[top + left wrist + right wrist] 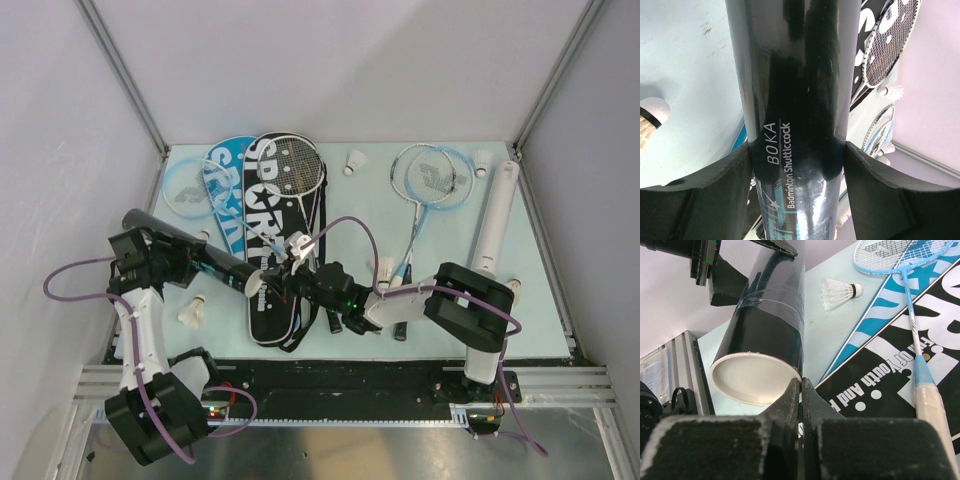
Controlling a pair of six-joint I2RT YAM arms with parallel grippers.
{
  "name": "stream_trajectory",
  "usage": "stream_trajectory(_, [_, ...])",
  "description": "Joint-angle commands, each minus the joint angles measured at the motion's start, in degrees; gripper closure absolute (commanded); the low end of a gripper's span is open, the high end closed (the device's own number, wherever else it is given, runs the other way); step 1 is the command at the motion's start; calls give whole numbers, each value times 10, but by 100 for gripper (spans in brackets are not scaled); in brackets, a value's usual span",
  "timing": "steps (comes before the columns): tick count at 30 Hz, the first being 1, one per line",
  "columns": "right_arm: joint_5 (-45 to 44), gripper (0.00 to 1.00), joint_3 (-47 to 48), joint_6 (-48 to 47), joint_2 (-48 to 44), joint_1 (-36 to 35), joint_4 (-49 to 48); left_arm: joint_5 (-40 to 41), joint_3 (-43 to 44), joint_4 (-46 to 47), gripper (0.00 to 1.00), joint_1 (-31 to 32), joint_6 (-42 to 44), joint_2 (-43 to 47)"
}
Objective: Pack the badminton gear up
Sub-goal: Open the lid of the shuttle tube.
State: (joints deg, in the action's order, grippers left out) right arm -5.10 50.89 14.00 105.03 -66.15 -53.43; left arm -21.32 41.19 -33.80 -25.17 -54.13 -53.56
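My left gripper (192, 258) is shut on the black shuttlecock tube (195, 252) and holds it tilted above the table's left side. In the left wrist view the tube (795, 90) fills the gap between both fingers (705, 200) of the gripper (797, 165). My right gripper (272, 283) is shut, and its tips (801, 390) touch the rim of the tube's white end cap (752, 377). Below lie the black SPORT cover (270, 225) and the blue cover (225, 190). A racket (295, 165) rests on the black cover. A blue racket (428, 178) lies right of centre, and the white tube (497, 215) lies at the right.
Shuttlecocks lie at the near left (192, 313), far middle (355, 160), far right (484, 160) and by the blue racket's handle (385, 270). Another blue racket head (183, 187) lies far left. White walls close off the back and both sides of the table.
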Motion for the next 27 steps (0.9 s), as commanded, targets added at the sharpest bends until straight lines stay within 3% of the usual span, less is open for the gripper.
stream_trajectory(1, [-5,100,-8,12,-41,13,-30,13,-3,3,48,-7,9,-2])
stream_trajectory(9, [33,100,-71,56,-102,45,-26,32,-3,4,50,-16,17,-23])
stream_trajectory(20, [0,100,-128,79,-187,55,37,70,-2,7,51,-16,28,-29])
stream_trajectory(27, [-38,100,-130,137,-229,83,130,65,-1,9,51,-16,29,-27])
